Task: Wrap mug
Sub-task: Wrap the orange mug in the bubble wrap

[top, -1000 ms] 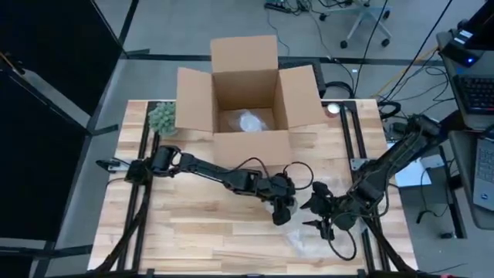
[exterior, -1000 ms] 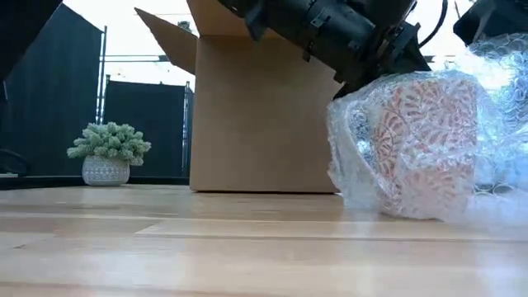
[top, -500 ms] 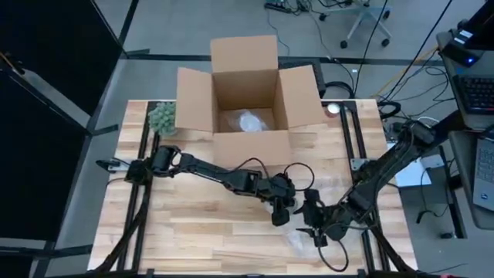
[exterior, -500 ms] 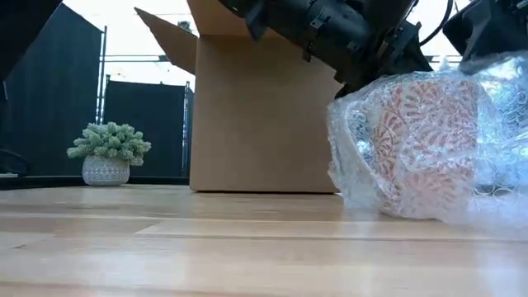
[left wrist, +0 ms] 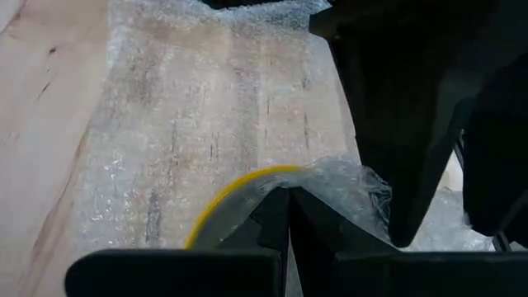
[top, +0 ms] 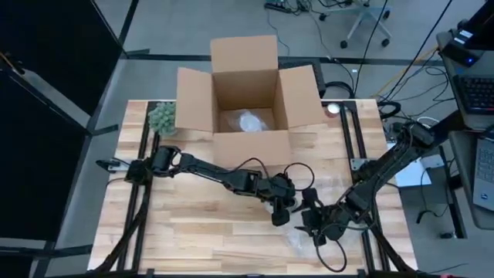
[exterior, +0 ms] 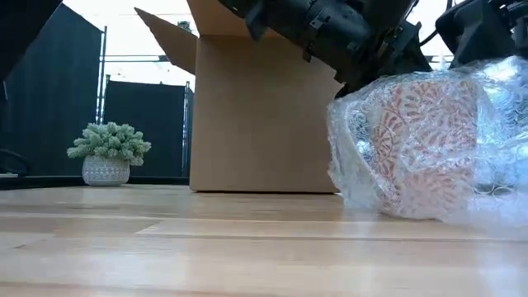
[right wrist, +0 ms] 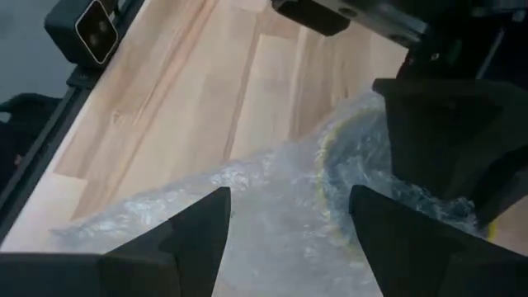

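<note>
on table (exterior: 165, 239), upright bubble-wrapped mug (exterior: 425, 140)

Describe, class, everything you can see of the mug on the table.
The mug stands upright on the wooden table, pale with a red-orange swirl pattern and a yellow rim. Clear bubble wrap is draped loosely around it and trails onto the table. The left gripper is shut on the rim and wrap; the right gripper is open beside it.
</note>
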Robot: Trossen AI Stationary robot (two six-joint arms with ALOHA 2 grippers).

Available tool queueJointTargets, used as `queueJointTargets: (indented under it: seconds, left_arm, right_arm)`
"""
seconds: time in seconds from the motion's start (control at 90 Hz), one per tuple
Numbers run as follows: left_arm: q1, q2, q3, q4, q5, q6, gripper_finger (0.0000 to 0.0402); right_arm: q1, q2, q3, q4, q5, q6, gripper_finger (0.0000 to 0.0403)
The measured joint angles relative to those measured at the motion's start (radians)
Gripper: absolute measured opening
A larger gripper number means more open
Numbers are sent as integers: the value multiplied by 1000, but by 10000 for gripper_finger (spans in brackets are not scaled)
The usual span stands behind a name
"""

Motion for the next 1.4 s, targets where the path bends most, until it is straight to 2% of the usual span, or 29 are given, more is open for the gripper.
queueJointTargets:
  seconds: [0.311,0.667,1.033,1.133,1.333,1.4]
  left_arm:
    - [-1,0,0,0,0,-1,0]
    - [-12,-19,0,-12,-2,-2,0]
    - [-15,-135,2,-72,-5,23,0]
    - [-14,-176,0,-138,-7,25,0]
    - [-56,-200,-1,-297,-138,71,0]
    - [-70,-197,-19,-278,-160,78,0]
  right_arm:
    - [-18,0,0,10,-18,-154,235]
    - [-46,87,1,-33,-16,-115,235]
    - [-45,91,1,-42,-22,-117,235]
    - [-46,91,1,-43,-22,-113,235]
    - [-43,91,0,-44,-23,-117,235]
    - [-44,91,0,-44,-24,-117,235]
